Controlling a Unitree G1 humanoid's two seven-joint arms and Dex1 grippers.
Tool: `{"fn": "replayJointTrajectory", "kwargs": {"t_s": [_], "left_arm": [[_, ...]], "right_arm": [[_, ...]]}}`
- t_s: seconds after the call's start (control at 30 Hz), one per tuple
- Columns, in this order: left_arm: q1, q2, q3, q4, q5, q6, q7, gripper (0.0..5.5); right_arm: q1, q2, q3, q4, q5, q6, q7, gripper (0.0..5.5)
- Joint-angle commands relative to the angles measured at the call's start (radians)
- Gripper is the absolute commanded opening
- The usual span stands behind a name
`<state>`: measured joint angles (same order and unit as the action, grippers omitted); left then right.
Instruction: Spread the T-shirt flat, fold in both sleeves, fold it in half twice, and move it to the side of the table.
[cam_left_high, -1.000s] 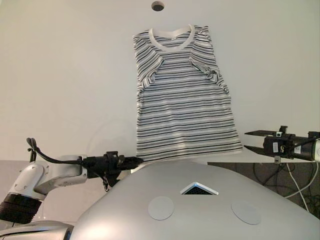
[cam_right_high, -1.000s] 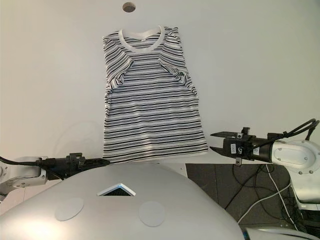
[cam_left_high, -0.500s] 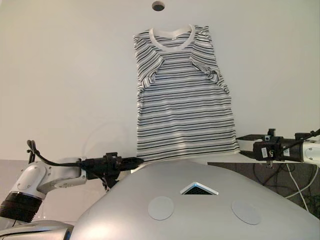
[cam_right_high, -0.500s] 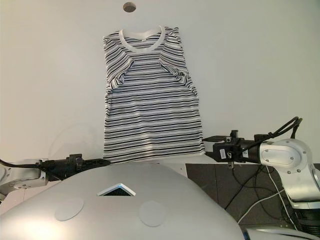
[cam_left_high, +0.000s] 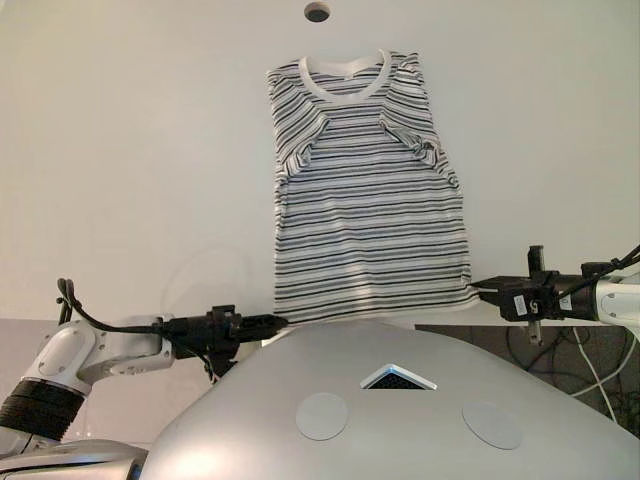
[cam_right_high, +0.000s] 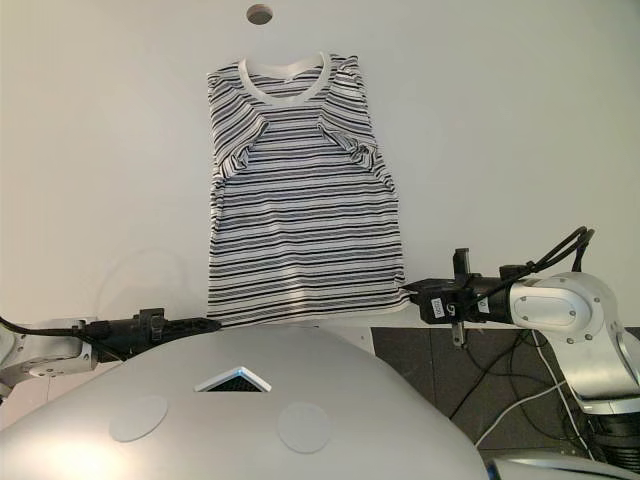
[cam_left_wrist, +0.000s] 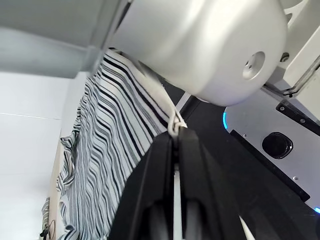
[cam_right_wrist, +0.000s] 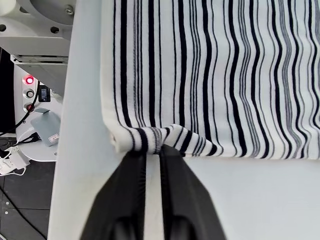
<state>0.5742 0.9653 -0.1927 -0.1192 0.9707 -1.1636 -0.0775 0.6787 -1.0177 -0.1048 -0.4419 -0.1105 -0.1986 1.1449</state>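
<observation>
A knit T-shirt (cam_left_high: 370, 200) with thin black, grey and white stripes lies flat on the smooth white worktop (cam_left_high: 130, 150). Its ribbed white collar (cam_left_high: 343, 80) points away from the robot. Both sleeves are turned in over the chest, leaving puckered ridges at the shoulders, so the outline is a tall near-rectangle. The body cloth is smooth, with faint ripples.

The hem (cam_left_high: 375, 308) runs along the worktop's near edge. The left gripper (cam_left_high: 275, 321) is pinched closed on the hem's near left corner, a thin white fold of cloth caught between its black fingers (cam_left_wrist: 165, 165). The right gripper (cam_left_high: 484, 290) is clamped on the near right corner, where the stripes bunch into a small tuck (cam_right_wrist: 165, 137).

Broad bare worktop lies open on both sides of the T-shirt. A small round hole (cam_left_high: 317, 11) sits just beyond the collar. Past the near right edge are dark floor and loose cables (cam_left_high: 590, 370).
</observation>
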Motion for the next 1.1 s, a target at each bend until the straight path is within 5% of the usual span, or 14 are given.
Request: {"fn": "replayJointTrajectory", "kwargs": {"t_s": [0.03,0.27,0.63,0.93,1.1], "left_arm": [[-0.027,0.02,0.01,0.049,0.071,0.086,-0.024,0.0],[0.008,0.071,0.048,-0.044,-0.294,0.134,-0.125,0.0],[0.417,0.387,0.258,-0.399,-1.242,0.317,-0.469,0.0],[0.644,0.228,0.569,-0.549,-1.573,0.355,-0.797,0.0],[0.288,0.105,0.499,-0.489,-1.398,0.544,-0.667,0.0]], "right_arm": [[-0.01,-0.007,0.009,-0.008,0.007,0.014,-0.01,0.02],[0.036,0.011,-0.045,-0.041,0.056,0.015,-0.032,0.02],[0.235,0.076,-0.255,-0.167,0.229,-0.045,0.004,0.02],[0.331,0.153,-0.382,-0.258,0.356,-0.086,0.048,0.02],[0.072,0.142,-0.342,-0.231,0.366,0.042,-0.086,0.02]]}}
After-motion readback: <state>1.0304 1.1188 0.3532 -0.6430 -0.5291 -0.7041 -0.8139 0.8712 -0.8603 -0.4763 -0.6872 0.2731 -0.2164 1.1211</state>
